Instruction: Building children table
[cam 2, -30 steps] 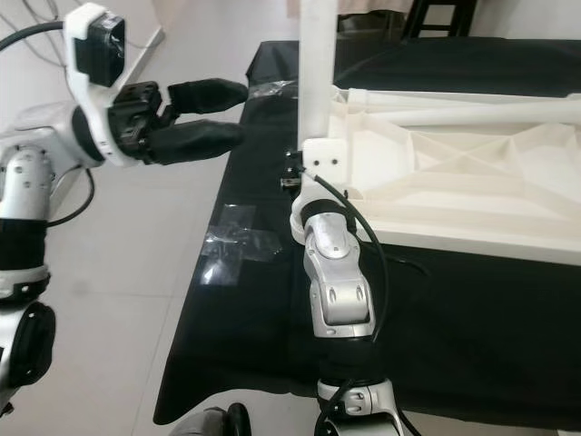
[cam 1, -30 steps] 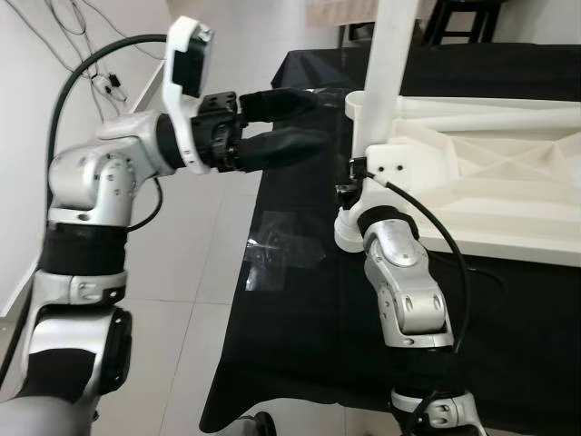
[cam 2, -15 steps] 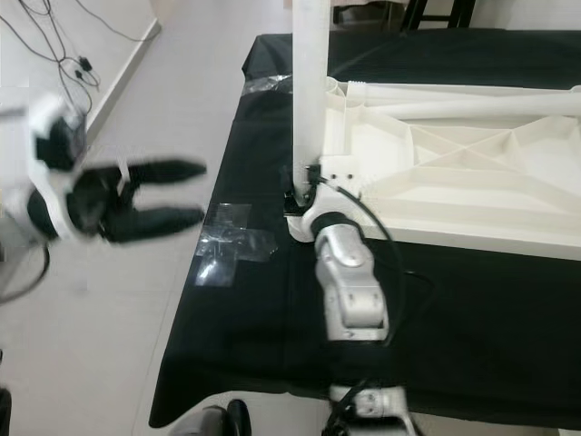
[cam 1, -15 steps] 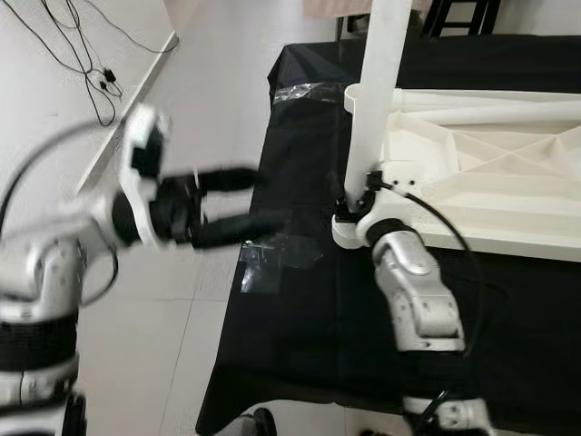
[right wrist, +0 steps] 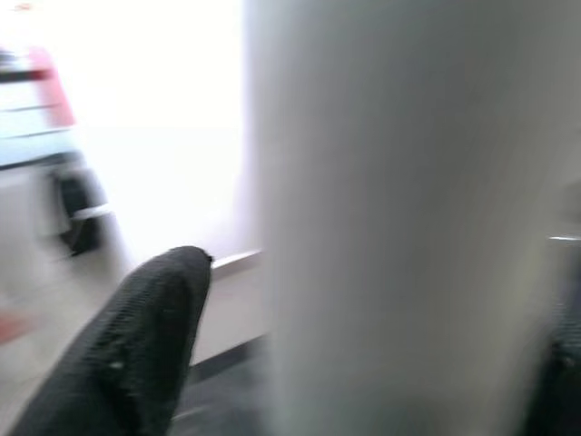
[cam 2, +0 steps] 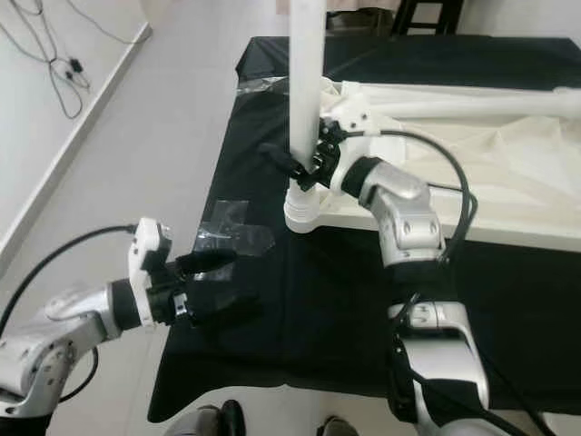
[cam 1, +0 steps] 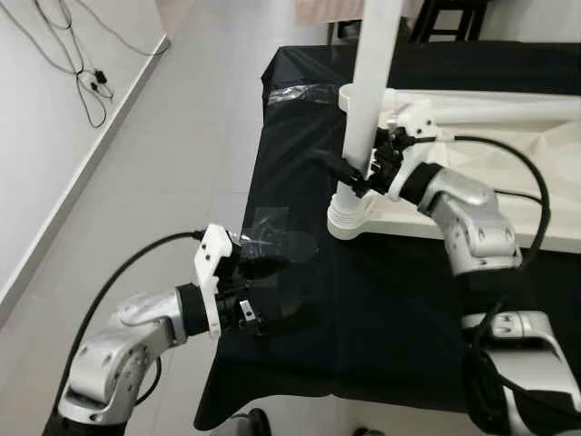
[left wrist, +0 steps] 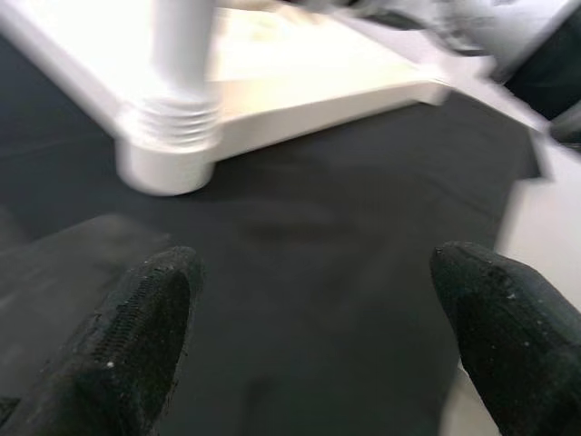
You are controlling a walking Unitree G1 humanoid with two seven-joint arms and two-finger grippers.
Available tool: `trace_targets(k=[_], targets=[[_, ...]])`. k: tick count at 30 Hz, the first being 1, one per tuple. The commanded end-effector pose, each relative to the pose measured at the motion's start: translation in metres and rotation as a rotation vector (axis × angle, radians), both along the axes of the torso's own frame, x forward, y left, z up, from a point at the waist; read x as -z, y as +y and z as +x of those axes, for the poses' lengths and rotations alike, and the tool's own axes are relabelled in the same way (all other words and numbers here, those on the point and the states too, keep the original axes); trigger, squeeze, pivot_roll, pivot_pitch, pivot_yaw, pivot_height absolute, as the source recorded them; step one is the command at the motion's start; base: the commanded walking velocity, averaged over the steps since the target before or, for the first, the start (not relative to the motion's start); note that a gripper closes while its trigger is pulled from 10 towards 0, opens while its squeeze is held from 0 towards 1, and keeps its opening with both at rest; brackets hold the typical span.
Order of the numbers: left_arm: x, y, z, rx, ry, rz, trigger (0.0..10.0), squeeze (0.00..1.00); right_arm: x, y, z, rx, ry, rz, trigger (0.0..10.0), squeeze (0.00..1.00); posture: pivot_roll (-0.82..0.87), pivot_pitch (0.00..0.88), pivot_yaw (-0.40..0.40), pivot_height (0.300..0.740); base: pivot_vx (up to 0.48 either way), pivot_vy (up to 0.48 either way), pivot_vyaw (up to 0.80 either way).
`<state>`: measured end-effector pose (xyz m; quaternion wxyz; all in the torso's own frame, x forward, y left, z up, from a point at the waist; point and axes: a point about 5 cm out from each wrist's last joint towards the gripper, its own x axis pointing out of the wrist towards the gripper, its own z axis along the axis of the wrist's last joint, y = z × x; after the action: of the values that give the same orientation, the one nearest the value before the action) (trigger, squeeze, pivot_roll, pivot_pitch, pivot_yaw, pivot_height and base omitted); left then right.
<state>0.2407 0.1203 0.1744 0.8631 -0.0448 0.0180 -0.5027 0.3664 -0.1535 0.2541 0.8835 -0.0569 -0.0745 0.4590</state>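
L hand (cam 1: 272, 292) lower, R hand (cam 1: 349, 173) higher on leg (cam 1: 370, 77)

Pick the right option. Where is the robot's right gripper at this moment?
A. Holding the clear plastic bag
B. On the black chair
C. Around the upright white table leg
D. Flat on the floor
C: the right gripper has a black finger on each side of the upright white table leg.

The left silver arm is reaching low and forward, its black two-fingered left tool (cam 1: 272, 295) pointing rightward with fingers spread wide apart. The right silver arm is bending up at the elbow, its black two-fingered right tool (cam 1: 354, 173) pointing leftward, its fingers parted.
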Motion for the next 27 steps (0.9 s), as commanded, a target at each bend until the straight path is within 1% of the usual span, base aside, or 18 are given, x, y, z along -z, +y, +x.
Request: trace_targets(k=[1,2,8,11,12,13,14,15,16,17,18,19,20,21,22,24,26,27], targets=[[0.002,0.001,-0.001,-0.033,-0.013,0.018,10.0,0.0,0.001,0.006,-0.002,-0.074,0.002,-0.005,3.7,0.0,0.09,0.191,0.018,0.74,0.0,0.0,0.0],[0.009,0.004,-0.002,-0.107,-0.004,0.011,10.0,0.0,0.002,0.005,0.003,-0.086,0.02,-0.022,0.0,0.0,0.09,0.194,0.015,0.74,0.0,0.0,0.0],[0.019,0.005,-0.01,-0.183,-0.011,0.029,10.0,0.0,0.007,0.001,0.006,-0.09,0.056,-0.02,0.0,0.0,0.09,0.196,0.014,0.74,0.0,0.0,0.0],[0.021,0.009,-0.014,-0.307,-0.056,0.018,10.0,0.0,0.029,-0.011,0.003,-0.06,0.095,-0.054,0.0,0.0,0.08,0.201,0.013,0.74,0.0,0.0,0.0],[0.021,0.009,-0.014,-0.307,-0.056,0.018,10.0,0.0,0.029,-0.011,0.003,-0.06,0.095,-0.054,0.0,0.0,0.08,0.201,0.013,0.74,0.0,0.0,0.0],[0.023,0.01,-0.015,-0.371,-0.083,0.031,10.0,0.0,0.049,-0.017,-0.004,0.0,0.141,-0.073,0.0,0.0,0.07,0.205,0.01,0.74,0.0,0.0,0.0],[0.024,0.011,-0.016,-0.389,-0.092,0.04,10.0,0.0,0.058,-0.019,-0.009,0.04,0.167,-0.078,0.0,0.0,0.07,0.205,0.01,0.74,0.0,0.0,0.0],[0.024,0.011,-0.016,-0.389,-0.092,0.04,10.0,0.0,0.058,-0.019,-0.009,0.04,0.167,-0.078,0.0,0.0,0.07,0.205,0.01,0.74,0.0,0.0,0.0],[0.025,0.011,-0.016,-0.402,-0.102,0.052,10.0,0.0,0.07,-0.018,-0.017,0.069,0.198,-0.083,0.0,0.0,0.06,0.204,0.004,0.74,0.0,0.0,0.0],[0.025,0.01,-0.018,-0.403,-0.111,0.06,10.0,0.0,0.089,-0.013,-0.034,0.123,0.252,-0.098,0.0,0.0,0.06,0.203,-0.006,0.74,0.0,0.0,0.0],[0.025,0.01,-0.018,-0.403,-0.111,0.06,10.0,0.0,0.089,-0.013,-0.034,0.123,0.252,-0.098,0.0,0.0,0.06,0.203,-0.006,0.74,0.0,0.0,0.0],[0.026,0.009,-0.019,-0.402,-0.121,0.067,10.0,0.0,0.104,-0.008,-0.044,0.266,0.28,-0.107,0.0,0.0,0.06,0.203,-0.006,0.74,0.0,0.0,0.0],[0.027,0.008,-0.019,-0.404,-0.133,0.078,10.0,0.0,0.118,-0.014,-0.055,0.646,0.329,-0.001,0.0,0.0,0.04,0.201,0.015,0.74,0.0,0.0,0.0],[0.027,0.007,-0.018,-0.408,-0.142,0.084,10.0,0.0,0.13,-0.013,-0.069,0.788,0.403,0.028,0.0,0.0,0.04,0.204,0.031,0.74,0.0,0.0,0.0],[0.027,0.007,-0.018,-0.408,-0.142,0.084,10.0,0.0,0.13,-0.013,-0.069,0.788,0.403,0.028,0.0,0.0,0.04,0.204,0.031,0.74,0.0,0.0,0.0],[0.028,0.005,-0.017,-0.407,-0.15,0.094,10.0,0.0,0.137,-0.009,-0.077,0.852,0.451,0.065,0.0,0.0,0.04,0.206,0.037,0.74,0.0,0.0,0.0],[0.031,0.004,-0.015,-0.384,-0.16,0.112,10.0,0.0,0.13,-0.006,-0.072,0.826,0.372,0.013,0.0,0.0,0.02,0.179,0.051,0.74,0.0,0.0,0.0],[0.031,0.004,-0.015,-0.384,-0.16,0.112,10.0,0.0,0.13,-0.006,-0.072,0.826,0.372,0.013,0.0,0.0,0.02,0.179,0.051,0.74,0.0,0.0,0.0]])
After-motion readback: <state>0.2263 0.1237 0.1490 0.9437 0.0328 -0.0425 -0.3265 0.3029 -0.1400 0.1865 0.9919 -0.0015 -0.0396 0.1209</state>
